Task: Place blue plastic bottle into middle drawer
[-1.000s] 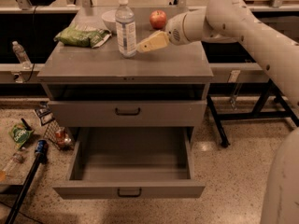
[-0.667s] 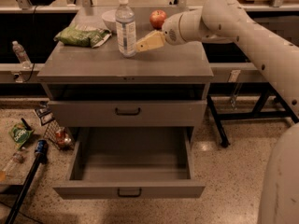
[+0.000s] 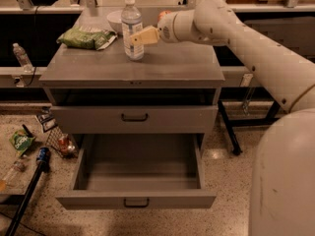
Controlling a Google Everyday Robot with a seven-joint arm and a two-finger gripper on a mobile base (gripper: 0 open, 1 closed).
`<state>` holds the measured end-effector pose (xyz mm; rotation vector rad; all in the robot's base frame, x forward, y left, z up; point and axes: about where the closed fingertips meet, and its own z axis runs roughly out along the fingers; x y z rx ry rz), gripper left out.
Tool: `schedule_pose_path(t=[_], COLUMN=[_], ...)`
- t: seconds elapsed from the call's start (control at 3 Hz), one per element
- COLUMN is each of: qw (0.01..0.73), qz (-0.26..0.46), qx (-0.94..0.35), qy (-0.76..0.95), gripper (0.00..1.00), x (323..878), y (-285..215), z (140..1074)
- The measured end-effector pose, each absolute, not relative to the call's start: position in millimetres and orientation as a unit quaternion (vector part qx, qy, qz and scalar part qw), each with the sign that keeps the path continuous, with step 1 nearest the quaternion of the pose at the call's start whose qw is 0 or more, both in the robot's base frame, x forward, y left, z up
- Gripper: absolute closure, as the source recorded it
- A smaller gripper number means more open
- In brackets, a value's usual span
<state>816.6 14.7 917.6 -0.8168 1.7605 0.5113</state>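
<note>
The blue plastic bottle, clear with a white cap and pale label, stands upright on top of the grey cabinet. My gripper reaches in from the right and is at the bottle's right side, level with its label. The middle drawer, the lowest one, is pulled out and open, with nothing inside it that I can see. The drawer front above it is shut.
A green snack bag and a white bowl sit on the cabinet top, left of and behind the bottle. An apple is partly hidden behind my wrist. A small clear bottle stands on the left ledge. Litter and a dark pole lie on the floor at the left.
My gripper has moved left across the cabinet top, from a little to the right of the bottle to right up against its side. The bottle has not moved.
</note>
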Motion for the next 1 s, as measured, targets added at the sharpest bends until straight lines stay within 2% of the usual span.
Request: schedule_pose_path(t=[0.67,1.0], qw=[0.550,0.549], qz=[0.256,0.278], qx=[-0.332,-0.339], qy=[0.722,0.711], gripper=[0.00,0.15], x=[843.4,843.2], y=[60.2,78.5], z=[927.2,930.0])
